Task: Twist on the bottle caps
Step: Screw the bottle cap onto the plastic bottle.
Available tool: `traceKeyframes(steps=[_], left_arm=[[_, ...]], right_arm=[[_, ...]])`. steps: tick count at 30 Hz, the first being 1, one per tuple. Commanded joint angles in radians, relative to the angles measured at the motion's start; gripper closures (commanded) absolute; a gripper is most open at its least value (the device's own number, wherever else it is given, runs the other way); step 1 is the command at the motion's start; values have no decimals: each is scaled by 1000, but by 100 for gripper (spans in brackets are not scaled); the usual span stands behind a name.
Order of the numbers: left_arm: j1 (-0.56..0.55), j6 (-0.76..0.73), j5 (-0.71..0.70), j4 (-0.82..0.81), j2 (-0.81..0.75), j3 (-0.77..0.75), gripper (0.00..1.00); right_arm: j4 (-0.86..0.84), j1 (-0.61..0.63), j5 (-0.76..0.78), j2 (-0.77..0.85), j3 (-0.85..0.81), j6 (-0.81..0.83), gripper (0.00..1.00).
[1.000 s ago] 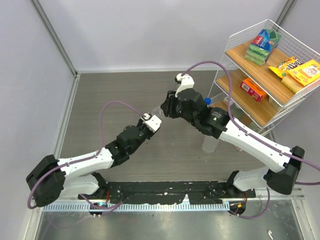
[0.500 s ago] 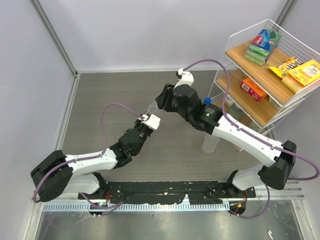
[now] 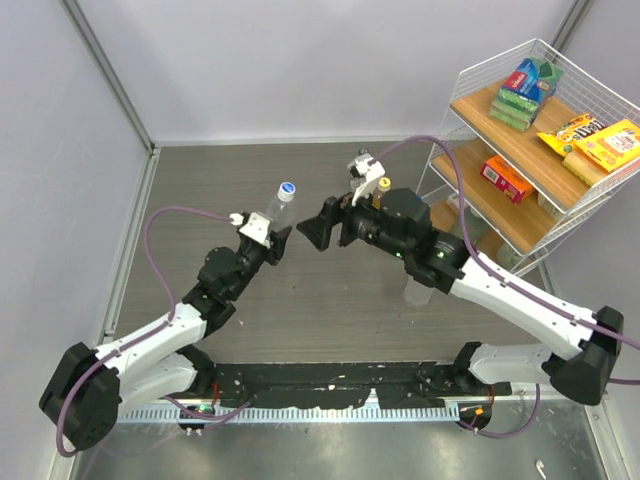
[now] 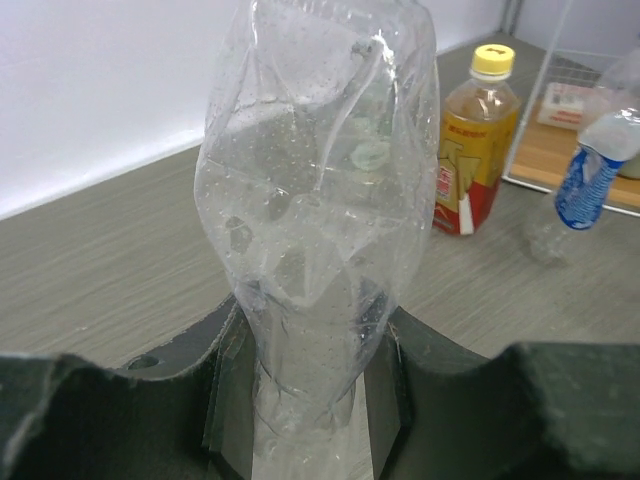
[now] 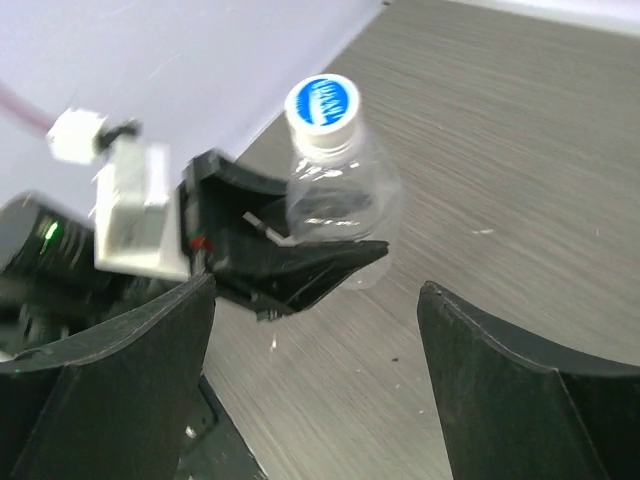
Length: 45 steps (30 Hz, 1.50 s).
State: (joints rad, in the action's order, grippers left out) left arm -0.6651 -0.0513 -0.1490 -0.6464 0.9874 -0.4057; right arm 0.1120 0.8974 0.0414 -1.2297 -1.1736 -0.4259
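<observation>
Capped clear bottle (image 3: 278, 210) clenched in left end effector (image 3: 271, 235), right end effector (image 3: 316, 233) spread wide nearby.

Grey table (image 3: 220, 180), amber bottle (image 4: 478, 150), blue-label bottle (image 4: 590, 175)

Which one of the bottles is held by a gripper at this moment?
The clear crumpled bottle with the white-and-blue cap: the left gripper clamps it. The amber bottle and the blue-label bottle are free on the table.

No legible text; only blurred print on cap (image 5: 322, 103), amber bottle (image 4: 478, 140), blue-label bottle and shelf packages
</observation>
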Motion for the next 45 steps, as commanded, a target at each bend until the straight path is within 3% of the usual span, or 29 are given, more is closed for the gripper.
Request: traceKeyframes(steps=[1, 7, 13, 18, 33, 39, 43, 45], left_arm=[[73, 117, 274, 42, -18, -27, 100], [229, 110, 936, 134, -16, -74, 100], [263, -19, 1256, 310, 7, -148, 100], [263, -68, 1319, 379, 13, -170, 100], [265, -107, 1350, 441, 48, -193, 100], [265, -107, 1342, 444, 54, -196, 100], [265, -111, 1336, 442, 53, -193, 100], [265, -113, 1335, 444, 54, -193, 100]], right_arm=[[-118, 3, -228, 114, 61, 312, 14], [93, 3, -359, 226, 116, 734, 12], [222, 5, -460, 265, 92, 872, 12], [241, 5, -540, 233, 57, 880, 16], [123, 6, -523, 168, 26, 812, 19], [112, 5, -545, 142, 8, 797, 30], [120, 6, -561, 136, 14, 789, 47], [118, 5, -569, 134, 15, 783, 48]])
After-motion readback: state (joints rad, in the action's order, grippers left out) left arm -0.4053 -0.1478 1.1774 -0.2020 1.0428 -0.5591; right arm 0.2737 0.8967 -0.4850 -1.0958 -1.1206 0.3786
